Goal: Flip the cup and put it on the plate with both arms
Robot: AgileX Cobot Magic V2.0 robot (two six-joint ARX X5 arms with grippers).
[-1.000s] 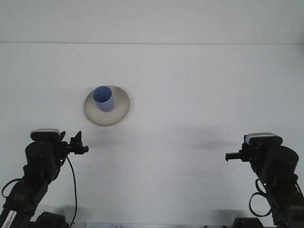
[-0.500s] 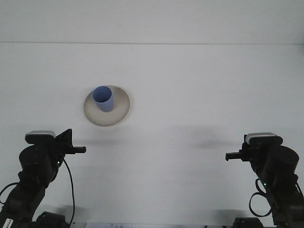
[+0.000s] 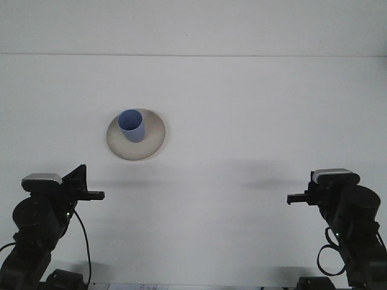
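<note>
A blue cup (image 3: 132, 125) stands upright, mouth up, on the left part of a beige plate (image 3: 152, 140) left of centre on the white table. My left gripper (image 3: 92, 191) is low at the front left, well short of the plate and holding nothing. At the front right my right gripper (image 3: 295, 198) sits far from the cup, also with nothing in it. From this angle both grippers can be seen to be empty.
The white table (image 3: 254, 121) stretches back to a pale wall. Black cables (image 3: 84, 254) hang beside the left arm and loop under the right arm.
My left arm has drawn back and down toward the front left corner, away from the plate. The right arm, cup and plate have stayed still.
</note>
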